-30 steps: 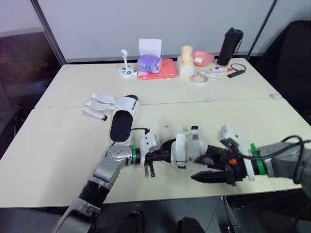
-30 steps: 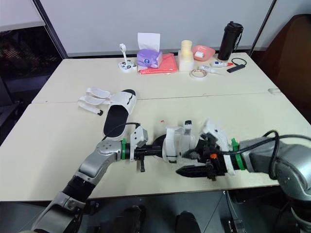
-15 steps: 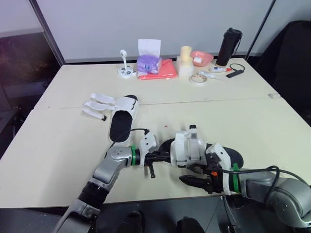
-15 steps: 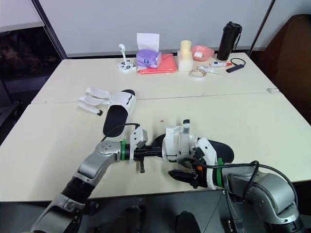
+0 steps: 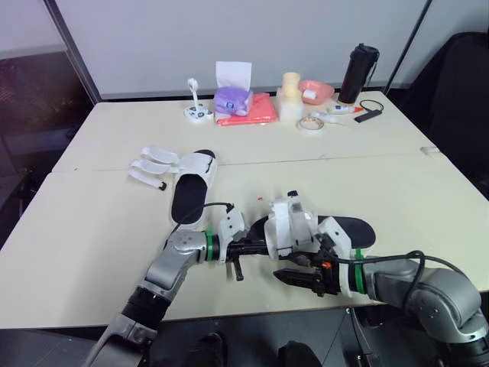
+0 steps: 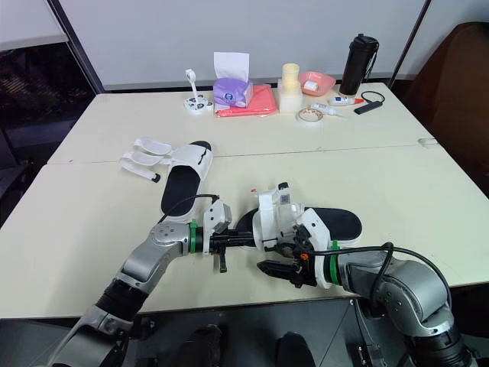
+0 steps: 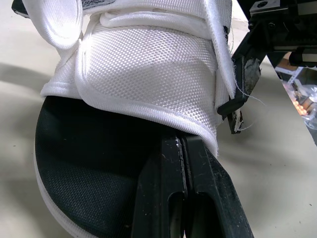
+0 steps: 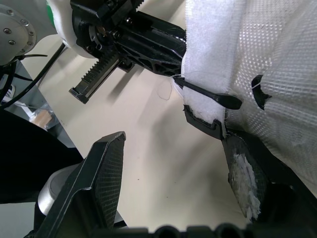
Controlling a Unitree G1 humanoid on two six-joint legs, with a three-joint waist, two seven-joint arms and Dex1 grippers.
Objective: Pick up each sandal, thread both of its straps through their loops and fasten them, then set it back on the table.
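Observation:
A sandal [image 5: 340, 229] with a black sole and white straps [image 7: 148, 74] lies at the front centre of the table. My left gripper [image 5: 258, 246] is shut over its toe end, the fingertips tucked under the strap. My right gripper [image 5: 292, 276] sits just in front of the sandal's straps, open; in the right wrist view one finger [image 8: 101, 178] stands apart over the table and the other [image 8: 245, 173] lies against the strap's [image 8: 213, 49] edge. A second sandal [image 5: 191, 187] lies further back to the left, its white straps [image 5: 153, 164] spread loose.
Along the table's far edge stand a purple tissue box [image 5: 234, 98], a red cloth [image 5: 254, 112], a cream stack [image 5: 290, 95], a pink bowl [image 5: 317, 90], a tape roll [image 5: 309, 124] and a black bottle [image 5: 359, 73]. The table's front edge [image 5: 252, 312] runs just below my grippers.
My right arm has swung left, from beside the sandal's heel to in front of its straps, uncovering the heel. The left gripper has stayed still over the toe.

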